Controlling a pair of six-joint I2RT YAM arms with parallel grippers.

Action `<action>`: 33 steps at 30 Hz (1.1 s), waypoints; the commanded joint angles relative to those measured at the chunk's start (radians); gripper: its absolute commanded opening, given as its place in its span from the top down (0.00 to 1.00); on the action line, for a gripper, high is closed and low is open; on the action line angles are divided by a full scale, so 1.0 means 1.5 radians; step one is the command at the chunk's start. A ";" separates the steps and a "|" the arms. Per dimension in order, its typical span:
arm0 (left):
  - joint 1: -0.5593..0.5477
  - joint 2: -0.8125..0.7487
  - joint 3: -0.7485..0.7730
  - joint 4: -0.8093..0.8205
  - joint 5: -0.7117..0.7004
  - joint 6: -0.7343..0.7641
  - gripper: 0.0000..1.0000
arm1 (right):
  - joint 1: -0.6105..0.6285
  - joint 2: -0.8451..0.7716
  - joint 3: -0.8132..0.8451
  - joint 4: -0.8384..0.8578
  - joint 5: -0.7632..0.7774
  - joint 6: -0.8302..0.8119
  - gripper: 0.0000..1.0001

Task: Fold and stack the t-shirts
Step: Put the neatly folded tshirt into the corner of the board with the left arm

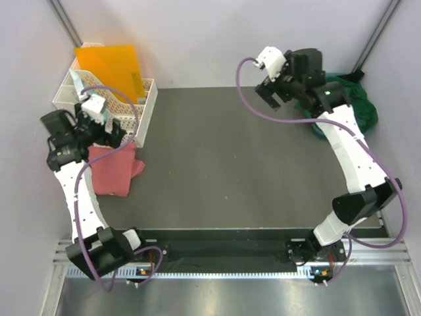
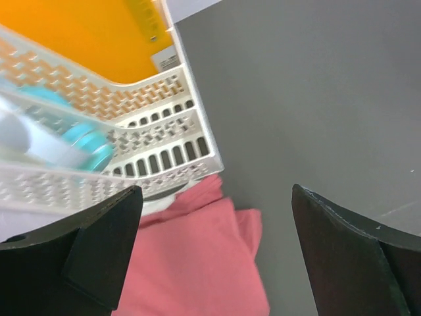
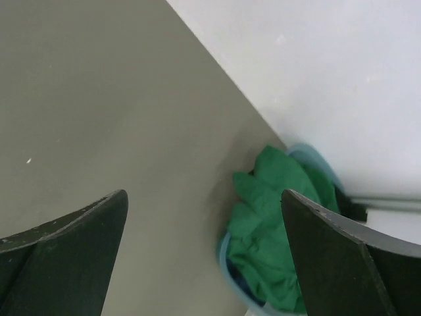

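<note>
Cloth t-shirt (image 1: 115,168), seemingly matt table (image 1: 230,164).

Brightness: an even, fairly bright, diffuse light is seen in all three views; its source cannot be told.
Shadows: only faint, soft-edged shade is cast on the counter (image 1: 230,164) beneath the arms.
Sheen: a pale reflection is carried by the metal strip (image 1: 230,296) at the near edge.
Left wrist focus: the basket (image 2: 164,125) is blurred toward the left edge; the salmon-pink t-shirt (image 2: 191,263) is rendered soft.
Right wrist focus: the dark green t-shirt (image 3: 276,217) is mildly soft.
Close range: the left pincer (image 2: 216,194) and right pincer (image 3: 204,194) are rendered near-black, with little detail.
Colour cast: the counter is rendered dark grey from above, olive-grey at the right wrist.
</note>
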 commanded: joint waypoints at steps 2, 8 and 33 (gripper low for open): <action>-0.115 0.041 0.041 0.033 -0.178 -0.078 0.01 | -0.016 -0.038 0.026 -0.151 -0.032 0.048 0.00; -0.270 0.176 0.133 -0.048 -0.419 -0.118 0.01 | -0.054 -0.053 -0.023 -0.145 0.060 0.075 0.00; -0.305 0.204 0.156 -0.053 -0.512 -0.109 0.01 | -0.183 -0.126 -0.090 -0.037 0.044 0.248 0.00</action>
